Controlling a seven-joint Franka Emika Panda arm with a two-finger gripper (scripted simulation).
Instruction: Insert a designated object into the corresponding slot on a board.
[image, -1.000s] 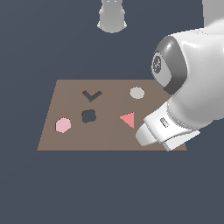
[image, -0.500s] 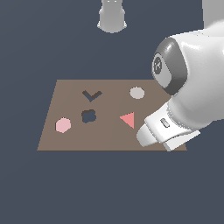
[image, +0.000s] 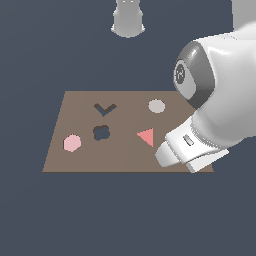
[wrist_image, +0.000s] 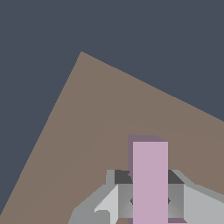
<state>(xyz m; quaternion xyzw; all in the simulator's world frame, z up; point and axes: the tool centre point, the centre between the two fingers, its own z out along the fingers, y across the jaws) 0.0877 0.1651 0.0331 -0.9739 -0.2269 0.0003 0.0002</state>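
In the wrist view the lavender-purple block (wrist_image: 150, 179) stands upright between my gripper's (wrist_image: 150, 194) grey fingers (wrist_image: 124, 199), which are shut on it above a bare part of the brown board (wrist_image: 100, 118). In the exterior view the board (image: 125, 152) lies flat, and the dark chevron slot (image: 105, 108) sits at its far left-centre. My white hand (image: 190, 150) hangs over the board's near corner at the exterior view's right. The fingers and the block are hidden there behind the hand.
On the board lie a pink hexagon (image: 72, 143), a red-pink triangle (image: 146, 136) and a grey disc (image: 156, 106), beside a dark rounded cross cutout (image: 101, 133). The bulky arm (image: 220, 100) covers the board's right edge. The robot base (image: 128, 20) stands behind the board.
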